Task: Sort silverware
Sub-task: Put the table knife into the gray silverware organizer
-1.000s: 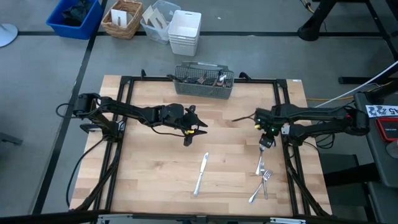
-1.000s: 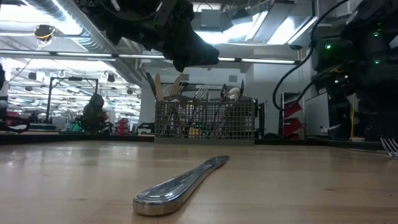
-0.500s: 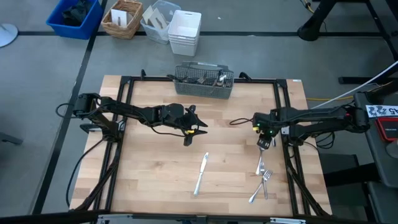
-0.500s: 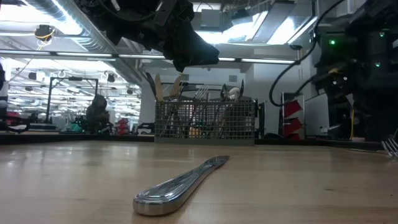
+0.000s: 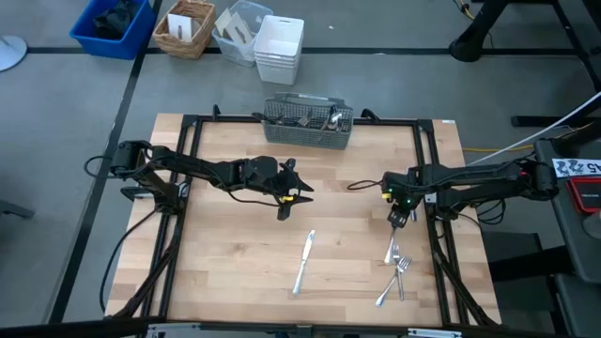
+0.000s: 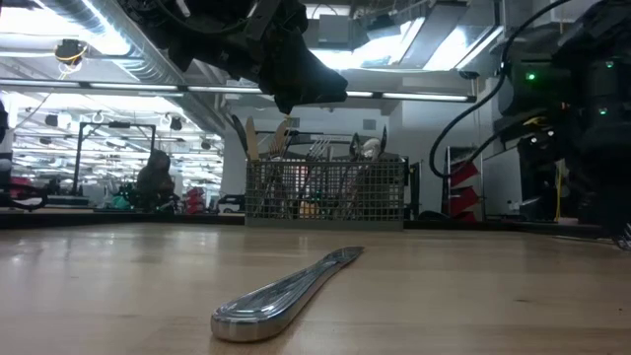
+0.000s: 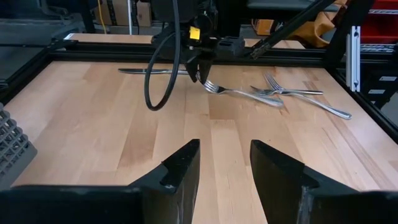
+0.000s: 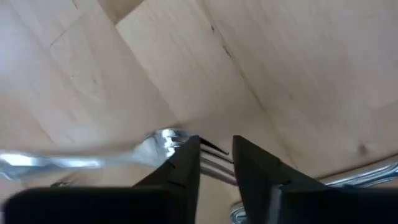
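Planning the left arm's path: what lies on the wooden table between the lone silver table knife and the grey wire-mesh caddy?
Bare wood only. In the high view, the stretch of table between the knife and the caddy holds nothing; the left gripper hovers above it.

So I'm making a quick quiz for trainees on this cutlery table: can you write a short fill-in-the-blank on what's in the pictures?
1. The grey wire-mesh caddy stands at the table's ____ edge.
2. The lone silver table knife lies on the light ____ tabletop.
3. The right gripper is closing around the tines of a silver ____.
4. The left gripper has its jaws ____, holding nothing.

Missing words: far; wooden; fork; open
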Action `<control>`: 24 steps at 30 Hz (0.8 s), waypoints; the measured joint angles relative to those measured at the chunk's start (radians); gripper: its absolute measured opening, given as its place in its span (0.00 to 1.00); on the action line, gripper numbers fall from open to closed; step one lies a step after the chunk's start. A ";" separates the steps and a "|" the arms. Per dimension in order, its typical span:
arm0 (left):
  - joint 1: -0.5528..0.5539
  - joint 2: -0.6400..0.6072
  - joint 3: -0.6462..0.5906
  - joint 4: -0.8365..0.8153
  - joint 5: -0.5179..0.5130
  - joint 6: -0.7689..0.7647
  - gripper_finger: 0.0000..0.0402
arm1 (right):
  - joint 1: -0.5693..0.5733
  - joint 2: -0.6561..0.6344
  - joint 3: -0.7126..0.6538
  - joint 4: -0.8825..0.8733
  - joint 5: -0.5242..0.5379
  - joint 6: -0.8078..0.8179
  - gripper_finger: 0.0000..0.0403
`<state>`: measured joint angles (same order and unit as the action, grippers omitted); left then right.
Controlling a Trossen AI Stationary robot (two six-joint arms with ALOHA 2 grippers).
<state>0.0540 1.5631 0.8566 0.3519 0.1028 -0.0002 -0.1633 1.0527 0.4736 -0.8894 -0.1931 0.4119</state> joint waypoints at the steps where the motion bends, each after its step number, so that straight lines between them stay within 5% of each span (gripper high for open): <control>1: 0.000 0.000 0.000 0.000 0.000 0.000 0.33 | 0.000 0.000 0.000 0.000 -0.002 0.000 0.21; 7: 0.000 0.000 0.000 0.000 0.000 0.000 0.33 | -0.001 -0.002 0.004 0.010 -0.050 0.001 0.04; 18: 0.003 -0.005 0.000 -0.010 0.000 -0.048 0.33 | -0.001 -0.001 0.003 0.176 -0.086 0.003 0.03; 24: 0.033 -0.089 0.000 -0.170 0.001 -0.131 0.33 | 0.000 -0.001 0.076 0.314 -0.050 -0.003 0.02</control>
<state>0.0872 1.4742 0.8566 0.1822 0.1036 -0.1314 -0.1635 1.0519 0.5494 -0.5752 -0.2433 0.4090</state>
